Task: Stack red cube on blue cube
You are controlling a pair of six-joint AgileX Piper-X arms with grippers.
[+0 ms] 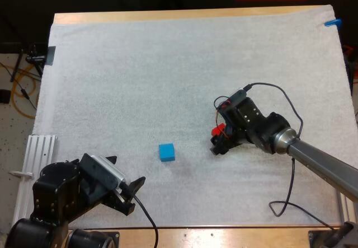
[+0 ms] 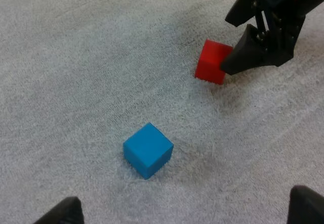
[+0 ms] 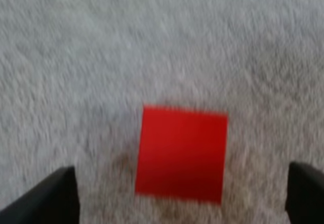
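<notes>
Red cube [image 3: 181, 153]: flat on the white mat [image 1: 168, 63], right of centre, just beyond the right gripper's fingertips, not lifted.
Blue cube [image 1: 166, 151]: alone on the mat, left of the red cube and a little nearer the front edge, well apart from it; top face bare.
Right gripper [image 1: 219, 140]: a little above the mat, just short of the red cube, fingers [image 3: 55, 196] spread wide, both still above and short of the cube; nothing held.
Left gripper [image 1: 127, 171]: at the near left corner, fingers apart, empty, pointed toward the blue cube and well short of it.
Done, as far as visible: right gripper brought close to the red cube, not yet astride it.
Left to do: reaching around and closing on the red cube, lifting, carrying it left to the blue cube, setting it squarely on top, letting go.
Progress, as a judgement: early; no grasp, no lift, no stack.
Likely care point: centring the red cube between the fingers before the squeeze, to avoid nudging it across the mat.
</notes>
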